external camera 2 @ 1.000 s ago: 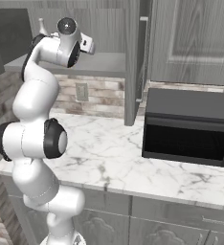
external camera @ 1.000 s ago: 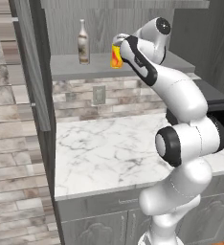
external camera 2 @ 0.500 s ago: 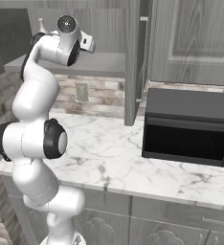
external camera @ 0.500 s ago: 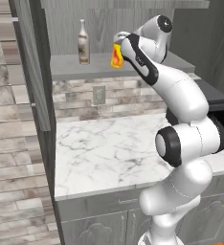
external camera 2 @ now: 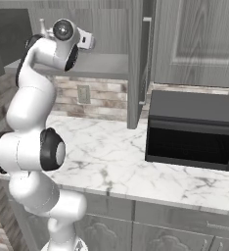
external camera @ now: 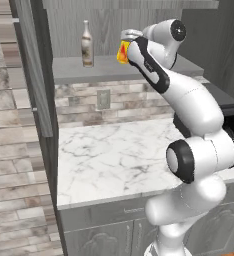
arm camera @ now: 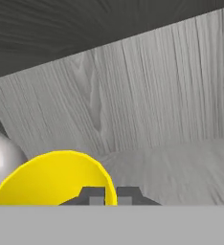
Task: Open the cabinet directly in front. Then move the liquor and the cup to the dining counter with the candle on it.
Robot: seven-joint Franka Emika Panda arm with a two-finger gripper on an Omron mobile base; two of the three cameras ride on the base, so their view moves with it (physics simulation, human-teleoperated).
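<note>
marble counter (external camera: 114, 150), white with grey veins, lies nearest, over grey base cabinets (external camera 2: 175, 223) with raised-panel doors. a black microwave (external camera 2: 192, 130) stands on the counter at the right, and a pale brick backsplash (external camera: 114, 100) with a wall outlet (external camera: 103, 98) rises behind. the white arm with dark joints climbs from the near edge and bends up toward the open grey wood-grain wall cabinet (external camera 2: 185, 41), whose door (external camera: 36, 70) stands swung out at the left. the two-finger gripper (external camera: 131, 40) sits at the front of the plain grey shelf (external camera: 69, 70), right beside the small bright yellow tapered cup (external camera: 123, 51), which appears just above the shelf surface; whether the cup touches the shelf cannot be told. in the hand view the yellow rim of the cup (arm camera: 56, 179) lies just ahead of the dark finger tips (arm camera: 92, 195), overlapping them. whether the fingers clamp the cup or stand apart cannot be told. farther back and to the left, well apart from the cup, the small slim-necked brownish-grey glass bottle of liquor (external camera: 87, 44) with a pale label stands upright on the shelf, near the wood-grain back wall (arm camera: 133, 95).
</note>
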